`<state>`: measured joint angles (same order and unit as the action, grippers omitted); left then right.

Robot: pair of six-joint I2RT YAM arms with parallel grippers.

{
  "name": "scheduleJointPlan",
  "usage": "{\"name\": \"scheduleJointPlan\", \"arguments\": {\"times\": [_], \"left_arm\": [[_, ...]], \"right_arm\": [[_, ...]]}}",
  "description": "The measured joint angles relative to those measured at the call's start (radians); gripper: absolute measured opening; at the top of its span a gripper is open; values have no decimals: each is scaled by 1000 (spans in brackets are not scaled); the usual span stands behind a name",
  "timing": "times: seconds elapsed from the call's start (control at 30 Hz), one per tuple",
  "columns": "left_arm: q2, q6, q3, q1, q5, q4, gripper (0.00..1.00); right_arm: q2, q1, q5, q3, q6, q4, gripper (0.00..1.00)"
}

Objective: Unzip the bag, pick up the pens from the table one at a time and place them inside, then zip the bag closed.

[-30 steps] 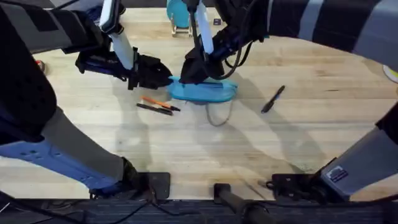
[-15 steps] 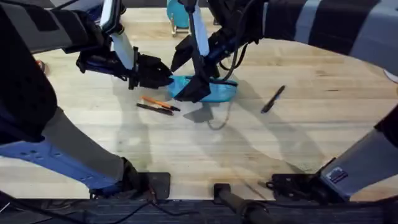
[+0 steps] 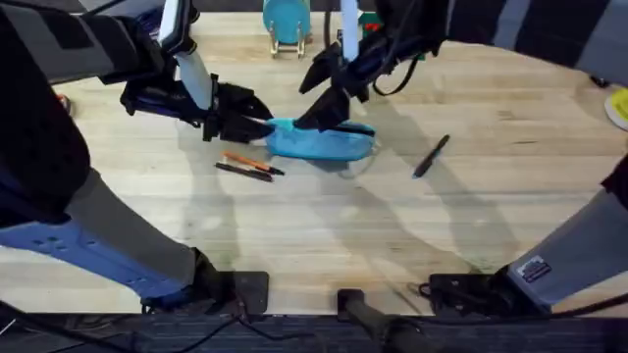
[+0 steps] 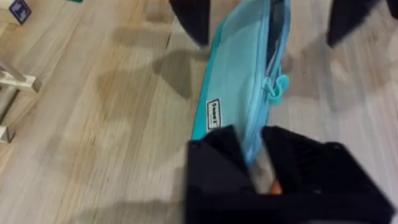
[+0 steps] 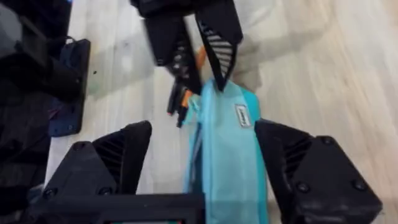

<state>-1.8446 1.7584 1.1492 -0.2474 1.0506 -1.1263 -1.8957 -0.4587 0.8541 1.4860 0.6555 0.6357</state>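
Your left gripper (image 4: 252, 163) is opening to let go of one end of the bag (image 3: 319, 142). Your right gripper (image 5: 202, 155) hangs with its fingers spread apart over the bag's other end; the bag is already unzipped, so move that hand up and away. Three pens wait: two (image 3: 247, 165) just beside the end at your left gripper, one black (image 3: 431, 156) past the far end.

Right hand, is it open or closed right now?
Open. The right hand shows its fingers wide apart in its wrist view, one on each side of the bag.
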Motion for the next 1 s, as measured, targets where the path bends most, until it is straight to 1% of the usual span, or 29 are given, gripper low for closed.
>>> {"name": "scheduleJointPlan", "arguments": {"times": [0.03,0.1,0.17,0.2,0.27,0.43,0.73,0.83,0.93,1.0], "left_arm": [[0,0,0,0,-1,0,309],[0,0,0,0,-1,0,571],[0,-1,0,0,-1,0,900],[0,-1,0,0,-1,-1,958],[0,-1,0,0,-3,-1,986],[0,-1,0,0,-4,0,991],[0,0,0,0,-4,19,994],[0,0,1,0,-4,-5,996],[0,0,19,0,-4,-56,997],[0,14,43,0,-7,-98,999]], "right_arm": [[0,12,0,0,-6,0,997],[0,32,0,0,-13,0,997],[0,54,0,0,-20,0,997],[0,65,0,0,-22,0,997],[0,85,0,0,-24,0,997],[11,120,0,0,-25,1,996],[97,149,1,0,-28,20,996],[109,163,0,0,-28,32,997],[119,174,-7,0,-28,58,997],[127,177,-26,0,-28,80,997]]}}
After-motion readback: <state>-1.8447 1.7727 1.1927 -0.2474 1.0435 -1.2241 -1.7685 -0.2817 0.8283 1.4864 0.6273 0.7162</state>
